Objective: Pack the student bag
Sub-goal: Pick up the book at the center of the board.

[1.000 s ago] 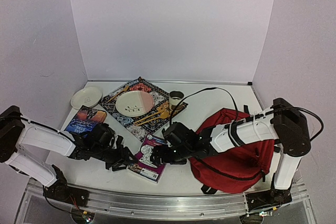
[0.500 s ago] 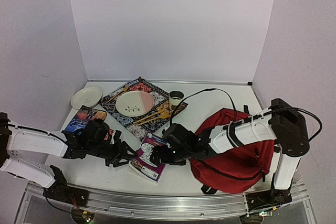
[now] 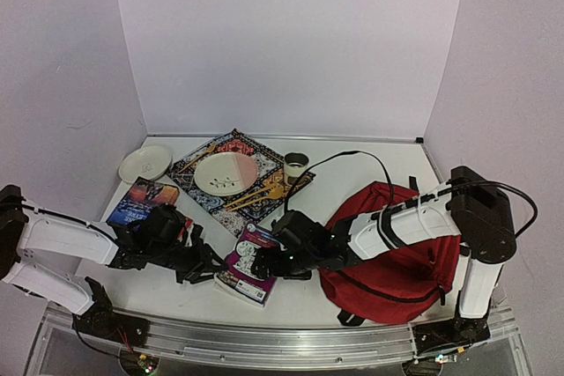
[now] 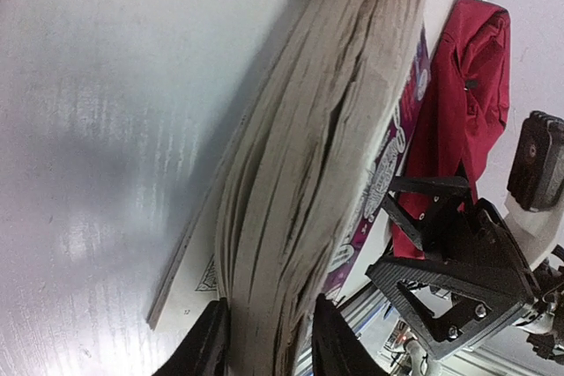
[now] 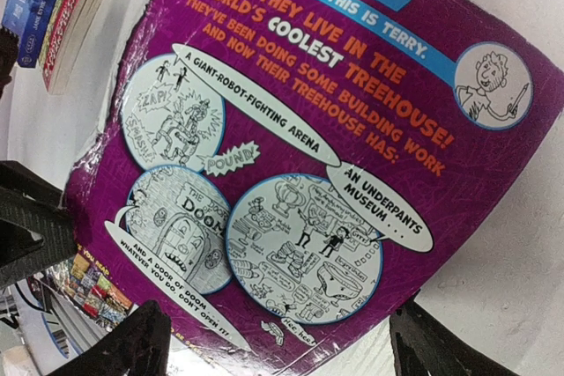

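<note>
While left gripper (image 4: 271, 334) pinches purple book (image 5: 291, 173), right gripper (image 5: 284, 345) wide above cover, student bag (image 3: 407, 276) partly hidden.

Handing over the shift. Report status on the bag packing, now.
Left tool shut on the purple paperback, at its page edge. Right tool open above its back cover. Red backpack to the right, right arm lying across it.
</note>
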Controlling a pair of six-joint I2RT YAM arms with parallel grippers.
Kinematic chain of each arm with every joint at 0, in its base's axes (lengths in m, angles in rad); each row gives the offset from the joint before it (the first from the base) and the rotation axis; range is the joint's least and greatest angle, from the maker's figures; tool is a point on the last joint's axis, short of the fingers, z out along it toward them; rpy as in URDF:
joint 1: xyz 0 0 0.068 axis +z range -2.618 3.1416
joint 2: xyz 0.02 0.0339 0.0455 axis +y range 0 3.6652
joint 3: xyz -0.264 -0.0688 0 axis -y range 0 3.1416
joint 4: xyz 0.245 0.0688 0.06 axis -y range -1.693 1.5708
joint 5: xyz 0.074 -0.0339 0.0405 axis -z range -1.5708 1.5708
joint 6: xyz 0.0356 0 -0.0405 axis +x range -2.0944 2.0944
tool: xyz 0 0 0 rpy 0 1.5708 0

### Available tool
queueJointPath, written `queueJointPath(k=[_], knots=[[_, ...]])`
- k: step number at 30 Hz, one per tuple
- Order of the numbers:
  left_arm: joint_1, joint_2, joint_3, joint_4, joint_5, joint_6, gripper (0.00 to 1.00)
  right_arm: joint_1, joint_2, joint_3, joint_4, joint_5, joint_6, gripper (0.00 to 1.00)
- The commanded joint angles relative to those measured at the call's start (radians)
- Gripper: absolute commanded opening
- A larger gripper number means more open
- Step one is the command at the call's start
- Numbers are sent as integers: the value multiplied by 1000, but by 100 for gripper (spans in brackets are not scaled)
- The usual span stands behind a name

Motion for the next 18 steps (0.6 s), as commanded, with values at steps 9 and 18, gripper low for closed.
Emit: queueJointPath(k=[9,18], knots=[[-6,-91,-14,87,-21,-34,0,16,-51,-37,70,14,4,86],[-5,-262,-42,101,-77,-113,0,17,-173,-184,249,31,87,92]])
